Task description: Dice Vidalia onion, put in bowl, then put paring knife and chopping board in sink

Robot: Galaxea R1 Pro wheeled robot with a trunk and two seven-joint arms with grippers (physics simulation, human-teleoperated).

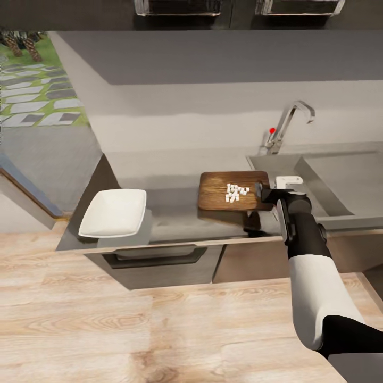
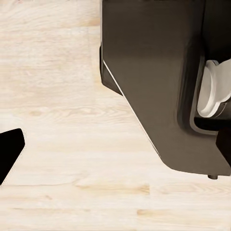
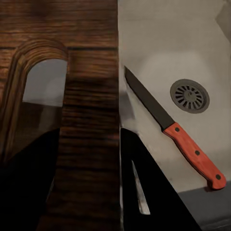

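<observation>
In the head view the right gripper [image 1: 260,192] is mostly covered by its own wrist, so its fingers are hard to make out there. The right wrist view is clearer: one dark finger [image 3: 24,192] lies on each side of the end of the chopping board [image 3: 89,120], beside the slot handle [image 3: 45,82], and the claw is closed on the wood. The board looks lifted a little above the countertop [image 1: 175,218], with a shadow under it, but how high I cannot tell.

The diced onion [image 1: 235,192] is a small heap of white cubes on the board, near the gripper end. The paring knife [image 3: 175,130] lies flat on the bottom of the sink [image 3: 192,43], its red handle pointing away from the round drain [image 3: 189,95], blade and drain close but apart. The head view shows the sink [image 1: 346,181] cut off at the picture edge, and the knife is hidden there.

No writing can be read; the chrome tap [image 1: 290,125] carries only a red dot [image 1: 272,130].

The right arm [image 1: 311,266] reaches forward from the lower right, forearm nearly straight toward the board. The white bowl [image 1: 114,213] stands well apart at the left end of the countertop. The left wrist view shows wooden floor [image 2: 57,96], a dark part of the robot body [image 2: 154,77] and two dark finger tips, one at the left edge and one at the right; the left claw's opening I cannot tell.
</observation>
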